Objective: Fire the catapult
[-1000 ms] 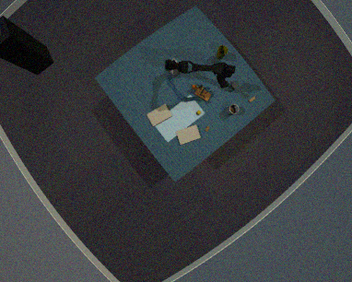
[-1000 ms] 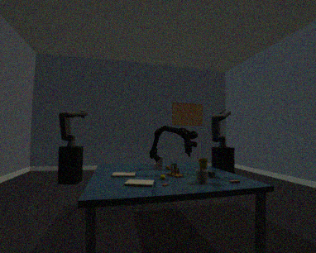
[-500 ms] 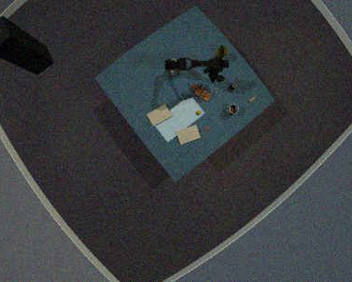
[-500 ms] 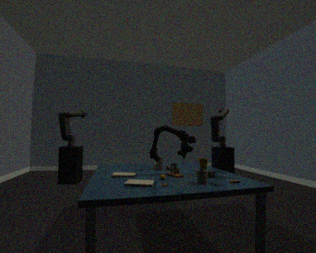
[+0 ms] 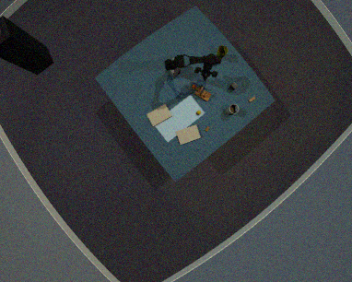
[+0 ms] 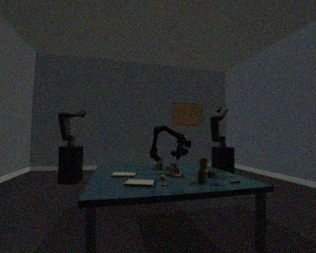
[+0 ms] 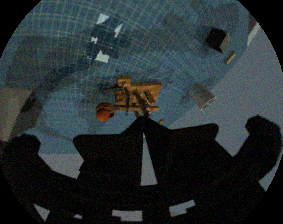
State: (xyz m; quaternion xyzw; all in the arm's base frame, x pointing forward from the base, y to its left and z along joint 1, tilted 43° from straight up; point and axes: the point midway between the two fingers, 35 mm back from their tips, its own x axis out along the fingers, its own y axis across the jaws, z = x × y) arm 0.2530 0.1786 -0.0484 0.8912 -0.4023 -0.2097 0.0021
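The wooden catapult [image 5: 203, 94] [image 6: 174, 174] [image 7: 137, 95] stands on the blue table [image 5: 135, 83] just behind the white sheet [image 5: 181, 119]; one end of it is orange. The yellow ball [image 5: 198, 111] [image 6: 163, 177] lies on the sheet's right edge, apart from the catapult. The white mug [image 5: 233, 109] [image 6: 202, 178] stands upright to the right of the sheet. My gripper [image 5: 205, 74] [image 6: 176, 156] [image 7: 142, 119] is shut and empty. It hangs above the table just behind the catapult, which shows right ahead of the fingertips in the wrist view.
Two tan boards [image 5: 158, 114] [image 5: 188, 135] lie on the sheet's corners. A small grey cube [image 5: 233, 86] [image 7: 214, 39], a small wooden block [image 5: 252, 99], a small orange piece [image 5: 207, 129] and a yellow object [image 5: 222, 51] are on the table. Two other arms stand on pedestals behind it.
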